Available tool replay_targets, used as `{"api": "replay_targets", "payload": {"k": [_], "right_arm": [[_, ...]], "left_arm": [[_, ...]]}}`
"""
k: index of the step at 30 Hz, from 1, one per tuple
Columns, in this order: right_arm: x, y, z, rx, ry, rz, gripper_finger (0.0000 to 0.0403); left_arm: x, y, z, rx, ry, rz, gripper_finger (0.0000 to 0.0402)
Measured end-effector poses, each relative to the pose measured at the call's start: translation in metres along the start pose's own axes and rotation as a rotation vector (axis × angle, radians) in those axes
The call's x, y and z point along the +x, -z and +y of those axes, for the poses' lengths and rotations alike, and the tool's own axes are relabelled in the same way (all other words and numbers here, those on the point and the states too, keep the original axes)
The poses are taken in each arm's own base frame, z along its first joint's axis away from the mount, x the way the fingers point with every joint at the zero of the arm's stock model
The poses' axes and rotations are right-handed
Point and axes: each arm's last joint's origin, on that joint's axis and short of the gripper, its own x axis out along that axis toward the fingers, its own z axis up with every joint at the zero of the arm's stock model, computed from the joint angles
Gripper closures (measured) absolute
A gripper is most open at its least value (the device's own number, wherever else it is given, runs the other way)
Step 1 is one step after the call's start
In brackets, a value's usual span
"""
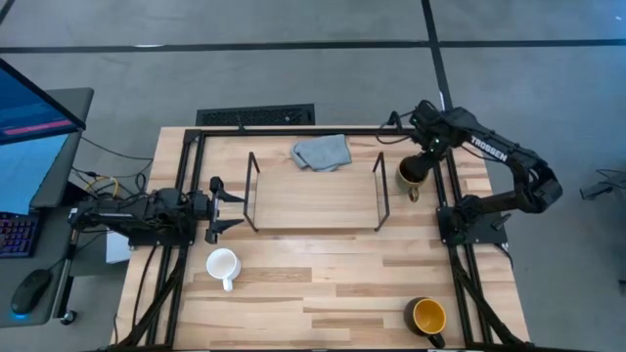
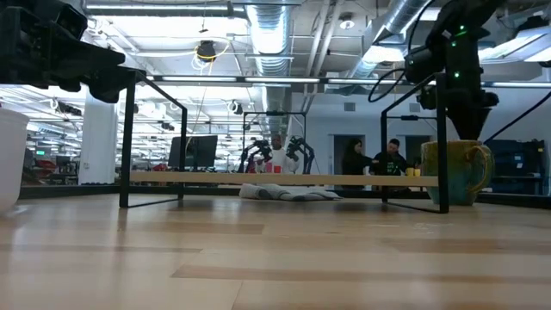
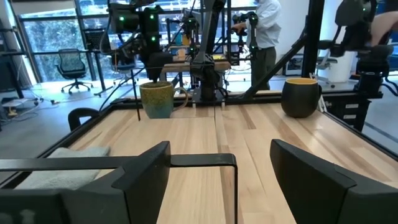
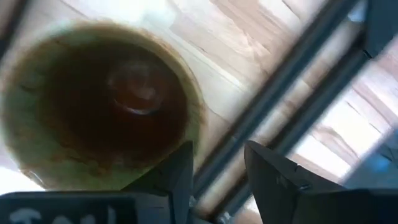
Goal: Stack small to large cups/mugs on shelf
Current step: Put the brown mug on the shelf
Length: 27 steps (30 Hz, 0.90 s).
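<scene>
Three mugs stand on the desk (image 1: 323, 274), all outside the rack. Going left to right from above: the left gripper (image 1: 233, 210) waits at the desk's left edge with its fingers spread apart and nothing between them, just beside the wire rack's (image 1: 315, 223) left end frame. The small white mug (image 1: 223, 265) stands near it, toward the front of the desk; in the low view only a cut-off sliver of this mug shows at the picture's edge. One grey cloth (image 1: 321, 152) lies at the back of the rack, between its two end frames. Just beside the right end frame stands the olive-green mug (image 1: 411, 175), with the right gripper (image 1: 427, 149) above its rim, fingers parted and holding nothing. The right wrist view looks down into that mug's brownish, blurred inside. The dark mug with yellow-orange inside (image 1: 427, 317) stands well apart at the front right corner.
</scene>
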Motion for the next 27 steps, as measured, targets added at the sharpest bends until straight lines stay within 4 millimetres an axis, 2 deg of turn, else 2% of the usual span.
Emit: {"api": "replay_targets", "payload": {"k": [15,27], "right_arm": [[0.001,-0.005,0.001,-0.004,-0.038,-0.048,0.0239],[0.020,-0.025,0.003,-0.015,-0.040,-0.024,0.0258]], "left_arm": [[0.000,0.000,0.000,-0.001,0.000,0.000,0.0136],[0.000,0.000,0.000,-0.001,0.001,0.000,0.0136]]}}
